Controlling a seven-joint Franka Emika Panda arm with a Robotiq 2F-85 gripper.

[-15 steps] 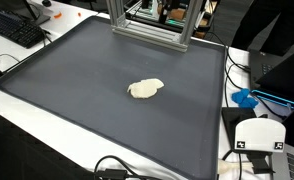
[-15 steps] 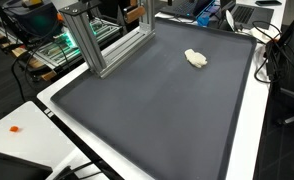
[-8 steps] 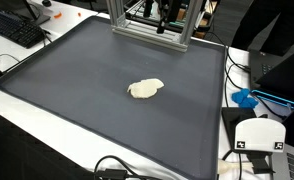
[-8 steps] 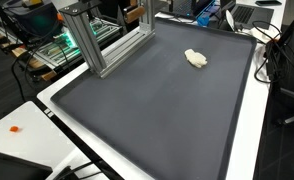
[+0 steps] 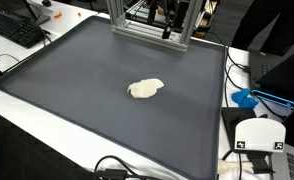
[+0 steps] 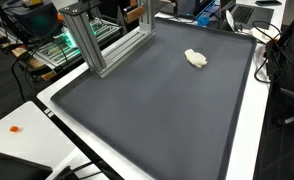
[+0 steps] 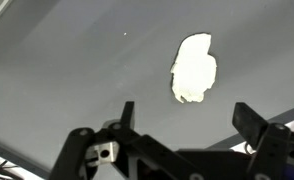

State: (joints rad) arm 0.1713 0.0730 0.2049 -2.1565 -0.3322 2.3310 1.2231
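A cream-white soft lump (image 5: 145,89) lies on a large dark grey mat (image 5: 77,70). It shows in both exterior views, near the mat's far end in one of them (image 6: 196,58). In the wrist view my gripper (image 7: 186,108) is open and empty, its two dark fingers spread wide. It hangs well above the mat (image 7: 67,60), with the lump (image 7: 193,68) just beyond the gap between the fingers. The gripper touches nothing. In the exterior views the gripper itself is not clearly visible.
An aluminium frame (image 5: 147,25) stands on the mat's far edge and also shows at a corner (image 6: 97,40). A black keyboard (image 5: 17,28), a blue object (image 5: 245,98), a white box (image 5: 259,135) and cables (image 5: 117,170) lie around the mat.
The lump has not moved. A dark part behind the aluminium frame has shifted slightly in an exterior view.
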